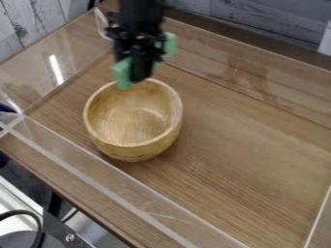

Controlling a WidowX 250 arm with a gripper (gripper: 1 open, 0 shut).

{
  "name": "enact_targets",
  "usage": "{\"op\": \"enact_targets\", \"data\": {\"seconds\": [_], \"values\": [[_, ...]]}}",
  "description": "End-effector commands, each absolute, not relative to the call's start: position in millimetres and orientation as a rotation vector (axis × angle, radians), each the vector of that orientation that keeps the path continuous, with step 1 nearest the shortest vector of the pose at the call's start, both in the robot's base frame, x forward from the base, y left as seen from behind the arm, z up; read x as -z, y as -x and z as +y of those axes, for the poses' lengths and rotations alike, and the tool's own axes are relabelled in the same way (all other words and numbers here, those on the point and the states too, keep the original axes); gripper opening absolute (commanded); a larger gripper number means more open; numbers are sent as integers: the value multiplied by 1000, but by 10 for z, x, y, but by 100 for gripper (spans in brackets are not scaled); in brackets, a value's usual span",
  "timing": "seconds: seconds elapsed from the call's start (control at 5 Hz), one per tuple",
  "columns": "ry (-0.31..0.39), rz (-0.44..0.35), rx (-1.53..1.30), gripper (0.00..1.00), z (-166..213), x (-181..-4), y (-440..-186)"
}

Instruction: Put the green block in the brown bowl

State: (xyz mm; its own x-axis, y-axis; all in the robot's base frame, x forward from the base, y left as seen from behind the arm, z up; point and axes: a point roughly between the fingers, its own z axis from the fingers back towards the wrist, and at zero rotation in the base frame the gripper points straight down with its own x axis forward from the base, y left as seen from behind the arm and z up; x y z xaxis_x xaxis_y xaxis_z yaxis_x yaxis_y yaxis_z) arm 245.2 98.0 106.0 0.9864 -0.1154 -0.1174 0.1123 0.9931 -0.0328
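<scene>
Overhead-side camera, single view. My hand point(137, 66) hangs pointing straight down from the dark arm point(134, 15), clenched on the green block point(132, 70), which shows between the black fingers point(161, 46) with its ends sticking out to the left and right of them. The block is in the air, clear of the tabletop point(246, 145), and sits above the far rim of the brown bowl point(134, 118), toward its left side; I cannot tell exactly whether it is already inside the rim line or just beyond it. The bowl stands upright on the wood-grain tabletop, empty, with a clear low wall point(91, 199) fencing the work area and a small clear stand point(119, 27) at the far edge.

Handling, as I judge it: the block looks light, rigid and matte, so a pinch across its narrow sides near the upper half should hold without slipping, and it should survive a short drop. The bowl looks thick-walled and heavy enough to stay put, with a wide mouth that forgives small aiming errors. My remaining step is to centre over the hollow and let go.
</scene>
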Motion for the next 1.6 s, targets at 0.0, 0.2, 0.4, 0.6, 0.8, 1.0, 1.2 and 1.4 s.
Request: {"op": "enact_targets", "data": {"seconds": [0.0, 0.2, 0.4, 0.6, 0.8, 1.0, 1.2, 1.4], "values": [[-10, 61, 112, 0, 1182, -1153, -2381], [-7, 77, 127, 0, 1144, -1079, -2310], [-1, 83, 138, 0, 1101, -1051, -2288], [4, 86, 144, 0, 1067, -1037, -2273], [10, 91, 153, 0, 1028, -1015, -2257], [14, 95, 159, 0, 995, -997, -2245], [18, 99, 164, 0, 962, -981, -2237], [22, 103, 170, 0, 932, -960, -2230]]}}
